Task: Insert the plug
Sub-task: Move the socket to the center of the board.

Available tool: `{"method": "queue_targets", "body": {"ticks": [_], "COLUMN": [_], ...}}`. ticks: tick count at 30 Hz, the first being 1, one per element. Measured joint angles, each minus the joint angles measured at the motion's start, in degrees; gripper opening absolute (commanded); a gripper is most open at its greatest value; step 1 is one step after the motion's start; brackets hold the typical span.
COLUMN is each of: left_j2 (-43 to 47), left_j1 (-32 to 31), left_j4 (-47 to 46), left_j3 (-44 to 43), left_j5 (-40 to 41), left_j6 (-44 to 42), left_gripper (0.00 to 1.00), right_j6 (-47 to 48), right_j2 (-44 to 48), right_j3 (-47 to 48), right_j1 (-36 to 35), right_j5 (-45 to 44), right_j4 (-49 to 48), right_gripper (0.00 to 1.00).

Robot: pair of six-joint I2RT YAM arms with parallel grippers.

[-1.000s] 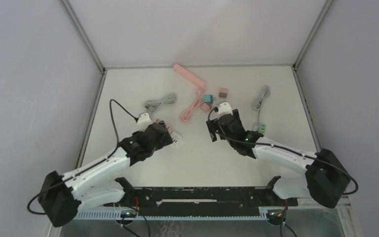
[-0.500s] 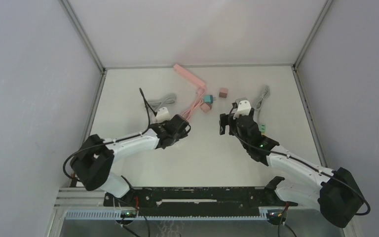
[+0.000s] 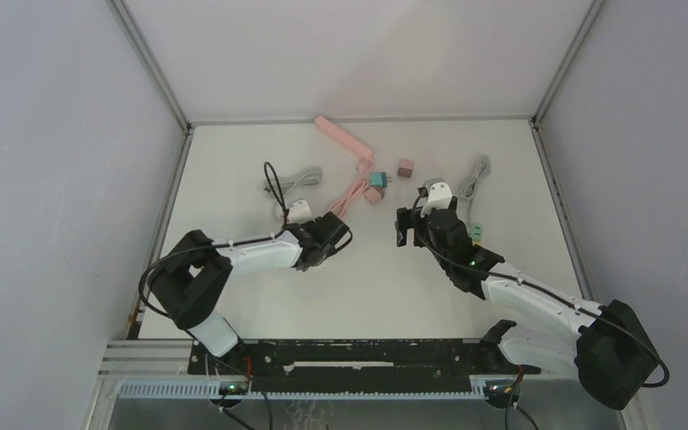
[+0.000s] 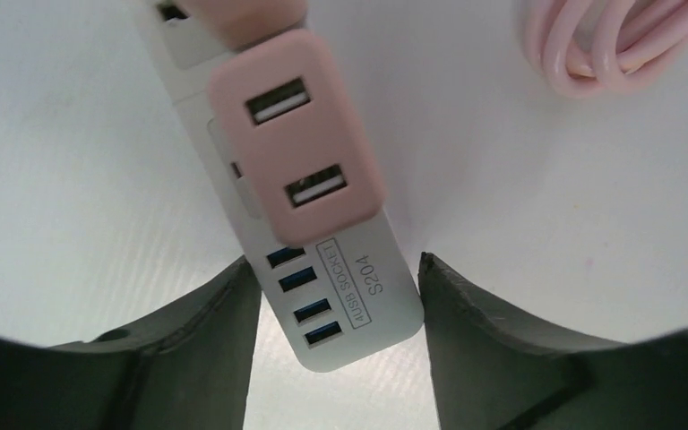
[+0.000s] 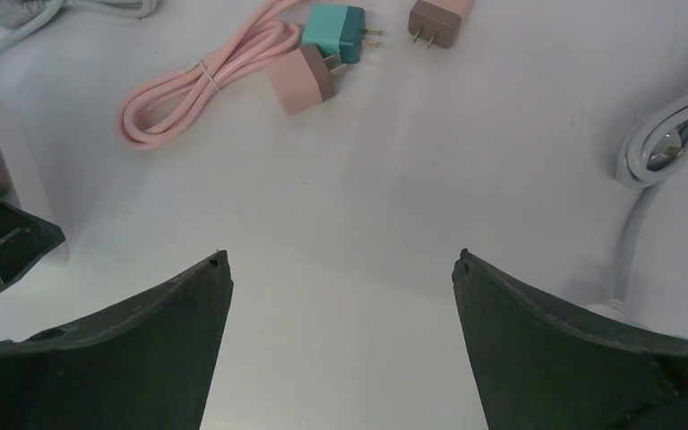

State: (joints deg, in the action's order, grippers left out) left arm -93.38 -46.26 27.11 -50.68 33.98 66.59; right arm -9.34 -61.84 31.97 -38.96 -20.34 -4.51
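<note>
while left fingers (image 4: 249, 349) straddle the power strip (image 4: 345, 300), ungripped, it may skid; right fingers (image 5: 188, 313) spread, empty.

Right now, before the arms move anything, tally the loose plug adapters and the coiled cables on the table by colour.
Teal plug adapter: 1
Pink plug adapter: 1
Brown plug adapter: 1
Pink coiled cable: 1
Grey coiled cables: 2
Total: 6

Power strip (image 4: 340, 287) far end off-frame
</note>
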Motion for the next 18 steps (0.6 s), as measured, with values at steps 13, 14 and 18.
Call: {"method": "queue_targets", "body": {"ticks": [13, 14, 18], "left_j2": [1.20, 1.33, 1.36], "left_j1": [16.46, 18.18, 24.35], "left_j4": [-1.97, -2.38, -3.17], "left_j3": [0.33, 0.33, 0.33], "left_j5": [1.44, 1.44, 1.29], "left_j6": [-7.30, -8.13, -9.92], "left_gripper": [0.36, 0.36, 0.42], "right_j6": [0.02, 0.02, 0.04], "right_j2": [-0.02, -0.02, -0.09], "right_j3": [0.00, 0.00, 0.00], "right_j1": [0.31, 0.31, 0.35], "right_j5": [1.88, 1.97, 2.40], "right_j4": [-0.02, -0.02, -0.02], "right_gripper": [0.96, 0.96, 0.96]}}
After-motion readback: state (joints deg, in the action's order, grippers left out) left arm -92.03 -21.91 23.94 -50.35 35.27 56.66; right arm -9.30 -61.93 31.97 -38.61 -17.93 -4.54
